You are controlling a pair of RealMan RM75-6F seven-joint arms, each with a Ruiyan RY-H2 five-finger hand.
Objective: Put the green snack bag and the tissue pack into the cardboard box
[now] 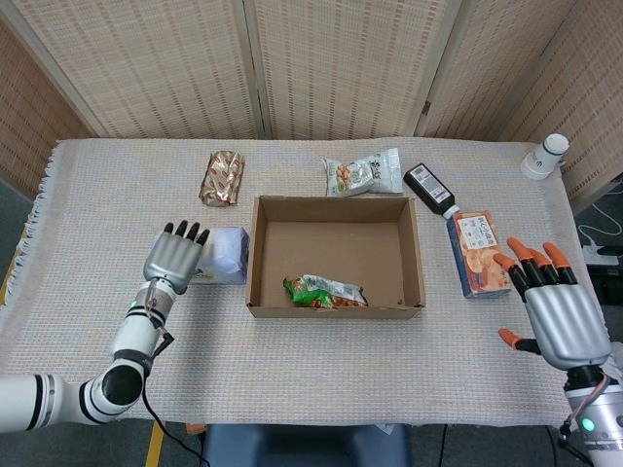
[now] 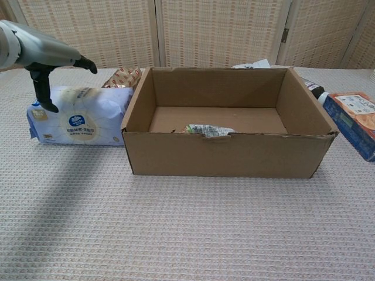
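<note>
Nearest, right hand: lower right of the head view, fingers spread, holding nothing.
Left hand: left of centre, fingers apart, over the pale blue plastic tissue pack, not gripping it.
Green snack bag: lay inside the brown cardboard box, by its near wall.
Tissue pack: on the table, touching the box's left wall.
</note>
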